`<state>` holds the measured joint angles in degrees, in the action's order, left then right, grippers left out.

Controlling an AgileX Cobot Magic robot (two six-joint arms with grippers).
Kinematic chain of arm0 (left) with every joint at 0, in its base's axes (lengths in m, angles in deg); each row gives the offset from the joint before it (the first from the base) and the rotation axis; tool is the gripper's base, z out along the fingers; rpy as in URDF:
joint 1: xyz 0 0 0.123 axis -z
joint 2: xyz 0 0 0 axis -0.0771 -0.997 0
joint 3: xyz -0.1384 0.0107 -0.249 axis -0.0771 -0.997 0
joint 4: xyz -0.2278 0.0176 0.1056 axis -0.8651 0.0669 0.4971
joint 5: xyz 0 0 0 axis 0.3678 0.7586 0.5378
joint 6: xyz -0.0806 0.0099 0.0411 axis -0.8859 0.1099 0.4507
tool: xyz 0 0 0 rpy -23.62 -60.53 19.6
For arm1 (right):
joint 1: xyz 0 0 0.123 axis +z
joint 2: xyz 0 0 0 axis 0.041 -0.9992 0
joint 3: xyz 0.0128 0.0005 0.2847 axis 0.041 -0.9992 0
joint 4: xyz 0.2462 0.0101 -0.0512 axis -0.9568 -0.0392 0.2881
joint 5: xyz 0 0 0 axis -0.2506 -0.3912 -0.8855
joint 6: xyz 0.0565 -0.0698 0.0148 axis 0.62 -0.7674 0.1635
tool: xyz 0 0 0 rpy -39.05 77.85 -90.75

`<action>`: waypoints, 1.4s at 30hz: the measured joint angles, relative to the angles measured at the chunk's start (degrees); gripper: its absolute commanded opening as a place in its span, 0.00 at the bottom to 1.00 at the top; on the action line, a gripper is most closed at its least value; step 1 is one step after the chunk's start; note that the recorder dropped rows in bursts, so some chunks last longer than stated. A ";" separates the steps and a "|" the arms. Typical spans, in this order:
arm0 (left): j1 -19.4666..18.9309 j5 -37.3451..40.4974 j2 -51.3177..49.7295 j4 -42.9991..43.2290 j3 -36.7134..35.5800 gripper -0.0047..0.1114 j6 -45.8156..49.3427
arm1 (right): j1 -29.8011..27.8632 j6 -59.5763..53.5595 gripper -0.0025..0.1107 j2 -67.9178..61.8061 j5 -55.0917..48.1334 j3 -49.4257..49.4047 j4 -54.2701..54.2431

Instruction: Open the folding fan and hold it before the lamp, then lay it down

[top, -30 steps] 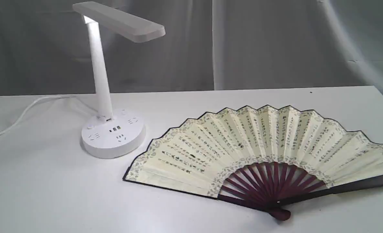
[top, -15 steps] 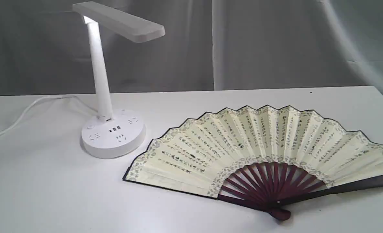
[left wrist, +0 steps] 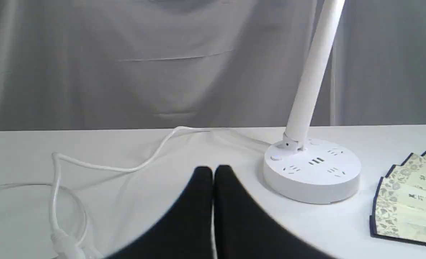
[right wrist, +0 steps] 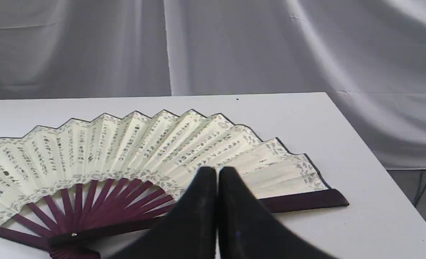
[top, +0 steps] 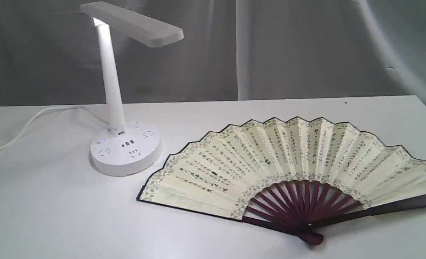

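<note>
No change to log over the last second: in the exterior view the fan [top: 292,169] keeps the same spread and the same place on the desk [top: 54,216], and the lamp [top: 125,147] has not shifted. Neither arm enters that view at any point. You can read this as a settled scene, with the fan fully open, lying flat and held by nothing. Judged from that, the lay-down step looks done. These views cannot confirm the hold in front of the lamp. The right tool [right wrist: 217,169] has its fingers pressed together on nothing. The fan lies on the desk ahead of it, and the dark outer guard on that side runs just past the tips. The maroon ribs and the pivot sit ahead as well, off toward the lamp side. No contact is visible. The left tool [left wrist: 213,169] is likewise closed and empty. The lamp's round base stands ahead of it, off toward the fan side. Only the fan's nearest corner shows, beyond that base and well apart from this tool. The white cord [left wrist: 108,167] loops across the desk ahead of it, on the side away from the fan. If you need another grasp, the right tool is the closer one.
</note>
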<state>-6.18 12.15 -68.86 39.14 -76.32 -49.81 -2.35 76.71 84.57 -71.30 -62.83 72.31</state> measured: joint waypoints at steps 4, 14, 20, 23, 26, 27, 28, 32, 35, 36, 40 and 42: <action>0.00 0.00 0.00 0.00 0.00 0.04 0.00 | 0.00 0.00 0.02 0.00 0.00 0.00 0.00; 0.00 0.14 0.00 0.14 0.00 0.04 0.00 | 0.00 -6.46 0.02 0.00 0.00 0.00 -4.68; 0.00 0.14 0.00 0.14 0.00 0.04 0.00 | 0.00 -3.93 0.02 0.00 0.00 0.00 -2.30; 0.00 0.14 0.00 0.14 0.00 0.04 0.00 | 0.00 -3.66 0.02 0.00 0.00 0.00 -1.11; 0.00 0.14 0.00 0.14 0.00 0.04 0.00 | 0.00 -3.53 0.02 0.00 0.00 0.00 -1.11; 0.00 0.14 0.00 0.14 0.00 0.04 0.00 | 0.00 -3.53 0.02 0.00 0.00 0.00 -1.11; 0.00 0.14 0.00 0.14 0.00 0.04 0.00 | 0.00 -3.53 0.02 0.00 0.00 0.00 -1.11; 0.00 0.14 0.00 0.14 0.00 0.04 0.00 | 0.00 -3.53 0.02 0.00 0.00 0.00 -1.11; 0.00 0.14 0.00 0.14 0.00 0.04 0.00 | 0.00 -3.53 0.02 0.00 0.00 0.00 -1.11; 0.00 0.14 0.00 0.14 0.00 0.04 0.00 | 0.00 -3.53 0.02 0.00 0.00 0.00 -1.11; 0.00 0.14 0.00 0.14 0.00 0.04 0.00 | 0.00 -3.53 0.02 0.00 0.00 0.00 -1.11; 0.00 0.14 0.00 0.14 0.00 0.04 0.00 | 0.00 -3.53 0.02 0.00 0.00 0.00 -1.11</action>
<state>-6.18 12.29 -68.86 39.28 -76.32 -49.81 -2.35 73.17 84.57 -71.30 -62.83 71.20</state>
